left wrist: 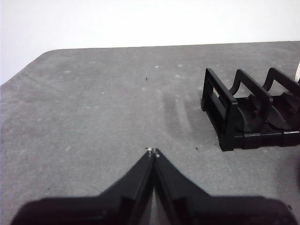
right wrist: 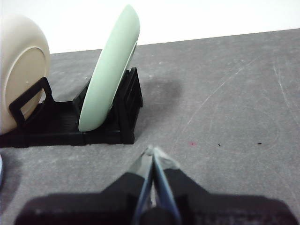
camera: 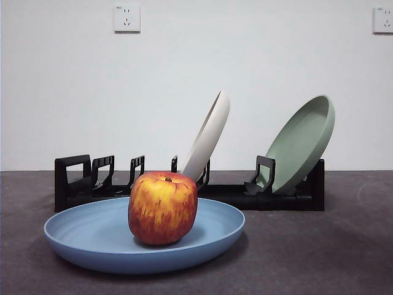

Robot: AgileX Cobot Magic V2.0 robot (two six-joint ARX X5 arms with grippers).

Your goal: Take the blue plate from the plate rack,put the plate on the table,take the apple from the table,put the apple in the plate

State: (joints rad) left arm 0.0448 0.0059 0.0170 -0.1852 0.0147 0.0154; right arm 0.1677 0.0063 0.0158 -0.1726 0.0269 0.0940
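Note:
The blue plate [camera: 92, 236] lies flat on the dark grey table [camera: 319, 252] in front of the black plate rack [camera: 288, 195]. The red and yellow apple [camera: 163, 208] sits upright in the plate, right of its middle. Neither arm shows in the front view. My left gripper [left wrist: 153, 152] is shut and empty above bare table, beside the rack's end piece [left wrist: 220, 110]. My right gripper [right wrist: 152, 152] is shut and empty, near the rack's other end [right wrist: 124, 117]. A sliver of the blue plate [right wrist: 1, 171] shows at the edge of the right wrist view.
A cream-white plate [camera: 209, 135] leans in the rack's middle slots and a sage-green plate [camera: 304, 142] leans at its right end. Both show in the right wrist view, cream [right wrist: 21, 65] and green [right wrist: 110, 70]. The rack's left slots [camera: 101, 172] hold nothing. A white wall stands behind.

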